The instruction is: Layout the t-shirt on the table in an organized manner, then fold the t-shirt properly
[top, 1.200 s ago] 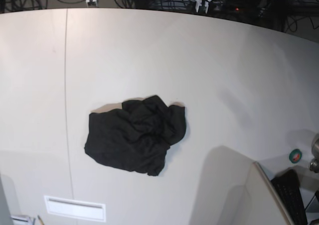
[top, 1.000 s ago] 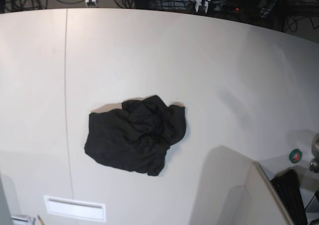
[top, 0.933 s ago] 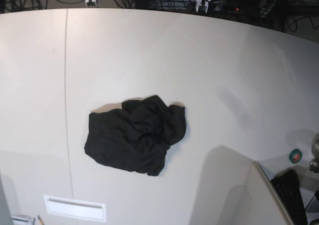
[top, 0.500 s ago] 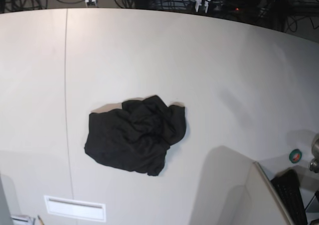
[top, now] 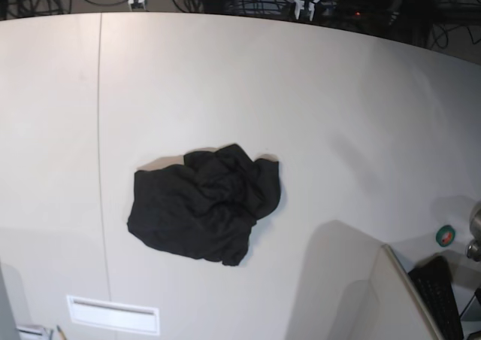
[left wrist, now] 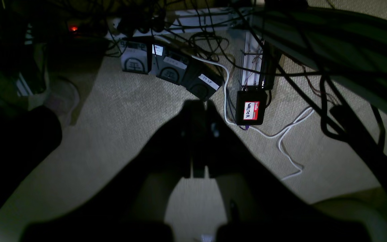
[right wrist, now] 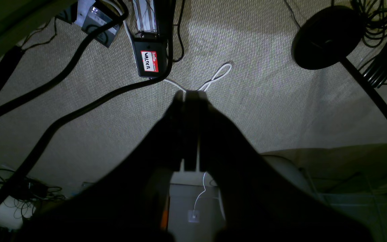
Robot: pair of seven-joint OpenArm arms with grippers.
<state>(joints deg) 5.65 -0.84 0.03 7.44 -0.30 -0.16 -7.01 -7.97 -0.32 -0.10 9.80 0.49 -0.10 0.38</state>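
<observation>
The t-shirt [top: 204,204] lies bunched mid-desk [top: 316,107], untouched, so spreading is not begun; both arms hang off it over carpet, left pincer [left wrist: 198,111] and right pincer [right wrist: 190,95] pressed together, empty

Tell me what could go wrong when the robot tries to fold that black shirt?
1. The t-shirt lies crumpled in a heap on the table, so a pinch might catch several layers and lift a lump, not one edge.
2. Both the left gripper and right gripper are shut and hang over the carpet floor among cables; rising, an arm could snag one.
</observation>
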